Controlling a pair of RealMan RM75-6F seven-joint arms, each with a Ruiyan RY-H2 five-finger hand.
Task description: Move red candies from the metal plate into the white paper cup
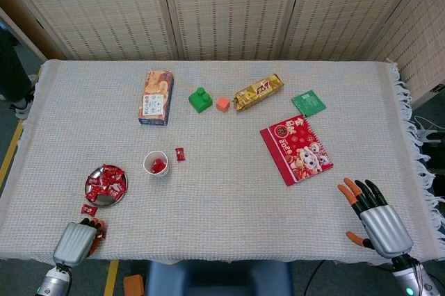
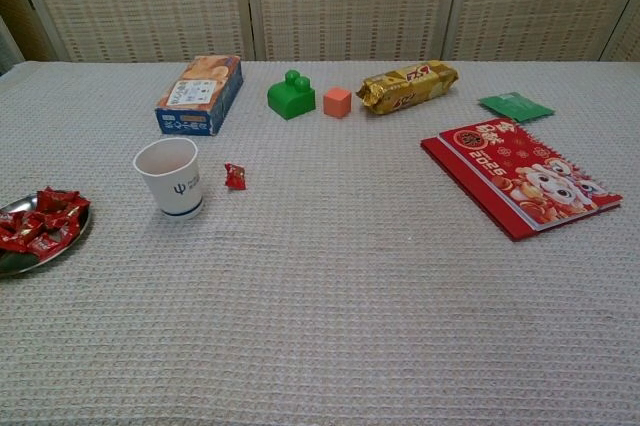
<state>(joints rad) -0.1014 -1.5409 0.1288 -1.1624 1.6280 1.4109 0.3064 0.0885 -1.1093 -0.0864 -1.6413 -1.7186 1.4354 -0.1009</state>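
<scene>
A: Listing from our left robot hand [image 1: 76,239] outward: it sits at the near desk edge, fingers curled under; whether they pinch anything we cannot tell. Our right robot hand [image 1: 376,219] hovers at the near right edge, fingers spread, holding nothing.

B: Next item out?

A: One loose candy [image 1: 88,209] on the cloth, just beside the left robot hand and just outside the metal plate [image 1: 92,193]. The plate carries a heap of red candies [image 1: 108,182]. Right of it stands the white paper cup [image 1: 155,164], red already showing inside. A stray candy [image 1: 179,153] lies just right of the cup.

B: Handling notes?

A: We judge the candies light and small, with crinkly, slippery wrappers; a pinch across the body or on a twisted wrapper end should hold best. The cup looks light and easily tipped, so we would drop from above, not press its rim.

B: Remainder?

A: Snack box [image 1: 156,97], green block [image 1: 200,99], orange cube [image 1: 222,103], gold packet [image 1: 258,92], green sachet [image 1: 308,103], red calendar [image 1: 297,148] on the desk [image 1: 229,199].
</scene>
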